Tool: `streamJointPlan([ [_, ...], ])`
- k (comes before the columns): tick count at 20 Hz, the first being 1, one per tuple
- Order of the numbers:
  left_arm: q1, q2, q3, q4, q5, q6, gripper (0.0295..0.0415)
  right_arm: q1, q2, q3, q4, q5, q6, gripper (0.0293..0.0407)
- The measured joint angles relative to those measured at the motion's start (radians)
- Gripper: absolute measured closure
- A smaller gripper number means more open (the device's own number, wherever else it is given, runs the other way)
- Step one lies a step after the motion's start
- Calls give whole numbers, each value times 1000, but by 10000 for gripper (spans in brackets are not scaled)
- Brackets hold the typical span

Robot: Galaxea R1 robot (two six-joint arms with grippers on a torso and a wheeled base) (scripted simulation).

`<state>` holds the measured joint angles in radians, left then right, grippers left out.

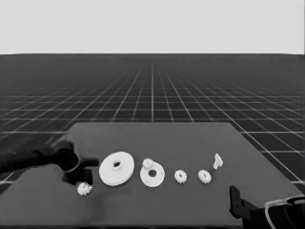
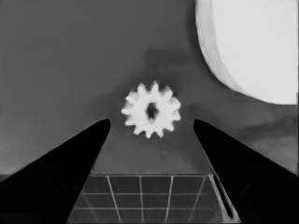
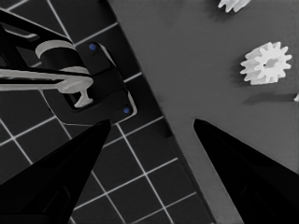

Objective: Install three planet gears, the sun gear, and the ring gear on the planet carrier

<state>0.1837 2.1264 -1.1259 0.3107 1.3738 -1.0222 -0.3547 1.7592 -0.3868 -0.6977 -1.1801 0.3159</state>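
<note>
Larger round part point(image 1: 116, 168): thick, raised middle, flat on table left of centre. Smaller round part point(image 1: 153, 174) just right of it, one gear point(image 1: 147, 163) on its rim. Gear point(image 1: 85, 189) far left; gears point(image 1: 180, 176), point(image 1: 204, 176) further right.

A dark, flat table point(image 1: 157, 200) carries a row of white parts. The larger white round part point(image 1: 116, 168), thick with a centre hole, is the landmark. Just left of it, nearer the front edge, lies a small white toothed gear point(image 1: 85, 189). To its right sits the smaller flat white round part point(image 1: 152, 174), a gear point(image 1: 147, 163) at its far rim. Farther right lie two more gears point(image 1: 180, 176) point(image 1: 204, 176), then a thin white piece point(image 1: 218, 161).
</note>
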Motion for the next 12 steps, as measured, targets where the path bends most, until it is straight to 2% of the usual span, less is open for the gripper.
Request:
streamJointPlan([
  [3, 62, 26, -52, 47, -41, 13, 326, 0, 0, 0, 0, 0, 0, 315],
  [8, 75, 33, -66, 57, -51, 16, 326, 0, 0, 0, 0, 0, 0, 315],
  [10, 75, 33, -66, 57, -52, 17, 397, 0, 0, 0, 0, 0, 0, 315],
  [12, 75, 33, -66, 58, -52, 17, 398, 0, 0, 0, 0, 0, 0, 315],
])
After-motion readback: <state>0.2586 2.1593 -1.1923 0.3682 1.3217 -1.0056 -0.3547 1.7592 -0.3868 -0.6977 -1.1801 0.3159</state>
